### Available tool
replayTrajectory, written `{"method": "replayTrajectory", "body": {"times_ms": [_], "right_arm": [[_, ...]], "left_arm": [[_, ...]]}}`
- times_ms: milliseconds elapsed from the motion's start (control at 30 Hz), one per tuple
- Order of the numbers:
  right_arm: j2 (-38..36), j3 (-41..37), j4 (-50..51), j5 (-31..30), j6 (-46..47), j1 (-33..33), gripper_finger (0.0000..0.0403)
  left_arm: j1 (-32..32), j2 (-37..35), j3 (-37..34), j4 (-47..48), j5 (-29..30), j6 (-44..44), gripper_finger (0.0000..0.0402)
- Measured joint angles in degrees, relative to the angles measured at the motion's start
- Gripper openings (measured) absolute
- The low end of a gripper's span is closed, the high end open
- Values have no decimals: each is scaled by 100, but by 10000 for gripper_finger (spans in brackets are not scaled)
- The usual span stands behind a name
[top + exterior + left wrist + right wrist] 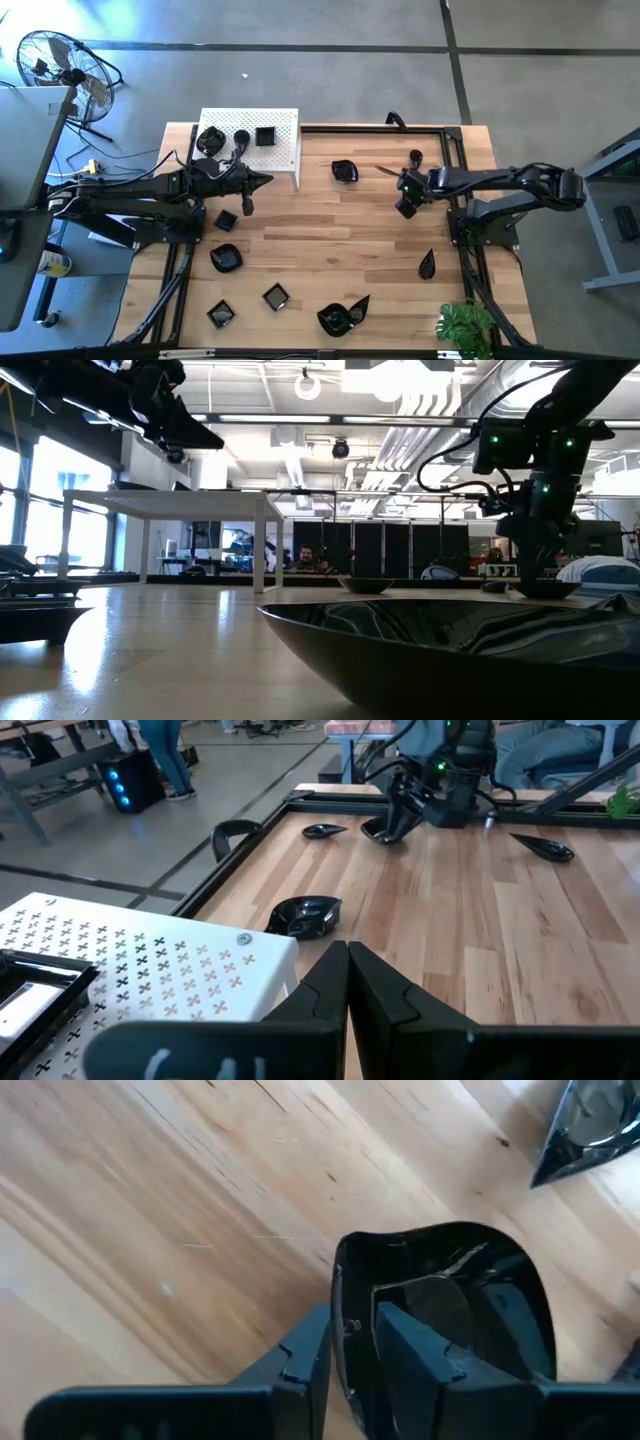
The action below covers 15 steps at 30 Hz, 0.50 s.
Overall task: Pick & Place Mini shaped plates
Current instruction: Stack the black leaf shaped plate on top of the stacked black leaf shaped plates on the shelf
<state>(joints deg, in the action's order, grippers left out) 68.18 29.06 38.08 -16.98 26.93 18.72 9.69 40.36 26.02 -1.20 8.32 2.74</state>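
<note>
1. High view: the right gripper (407,196) sits low over a small black plate (405,207) near the tabletop's (320,230) right side; its jaws are hidden.
2. Right wrist view: the fingers (300,1355) straddle the plate's rim, pinching; a thin rim hold may slip or tip.
3. Left wrist view: the left gripper (347,982) is shut beside the white stand (150,955).

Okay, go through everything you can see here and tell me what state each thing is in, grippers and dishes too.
left gripper: shut, empty, raised by the stand's corner.
right gripper: down at a black dish's rim; grip unclear.
black dish: on the table, at the right gripper.
white perforated stand: standing at the table's far-left corner, with black dishes on it.
teardrop dish: lying loose on the table, untouched.
</note>
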Motion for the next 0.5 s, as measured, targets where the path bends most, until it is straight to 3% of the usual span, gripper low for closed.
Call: {"method": "replayTrajectory", "body": {"times_ms": [233, 500], "right_arm": [[59, 0, -62, 131, -149, 87, 59], [650, 3, -154, 64, -295, 84, 53]], "left_arm": [[0, 2, 0, 1, 2, -2, 1], [0, 2, 0, -77, 2, -16, 1]]}}
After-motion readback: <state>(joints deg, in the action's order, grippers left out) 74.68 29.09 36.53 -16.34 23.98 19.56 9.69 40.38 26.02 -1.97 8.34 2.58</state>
